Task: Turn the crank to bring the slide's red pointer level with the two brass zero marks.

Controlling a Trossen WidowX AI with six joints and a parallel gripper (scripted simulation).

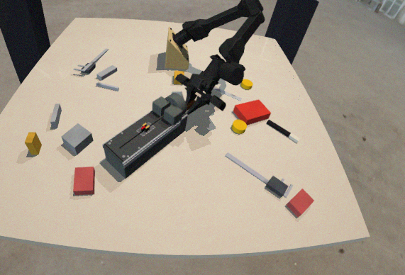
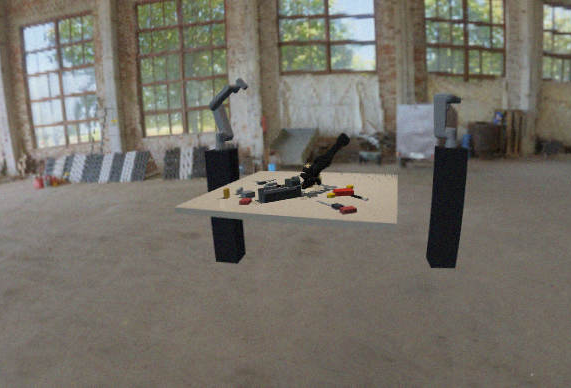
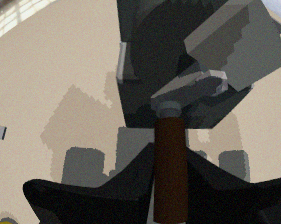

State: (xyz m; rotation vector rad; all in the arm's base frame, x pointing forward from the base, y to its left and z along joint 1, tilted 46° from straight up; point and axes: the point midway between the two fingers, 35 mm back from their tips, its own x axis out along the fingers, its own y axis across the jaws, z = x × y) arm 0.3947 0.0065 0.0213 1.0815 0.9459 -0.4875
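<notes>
The dark machine [image 1: 156,152] [image 2: 281,194] [image 3: 140,107] is a long box with a slotted top. Its red pointer [image 1: 143,127] is at the two small brass marks [image 1: 147,127], close beside them and seemingly slightly toward the box's near left end; whether it is exactly level is too small to tell. The crank arm [image 3: 191,91] is at the box's far end and carries a brown handle [image 3: 170,205]. My gripper [image 1: 191,104] [image 3: 164,148] is shut on that handle, one finger on each side. The fingers partly hide the handle in the top view.
Two dark grey blocks [image 1: 173,113] stand on the machine's far end, near my gripper. A bright red block [image 1: 252,111] and a yellow disc [image 1: 239,126] lie to the right. A grey block [image 1: 76,137] and a red block [image 1: 84,181] lie to the machine's left.
</notes>
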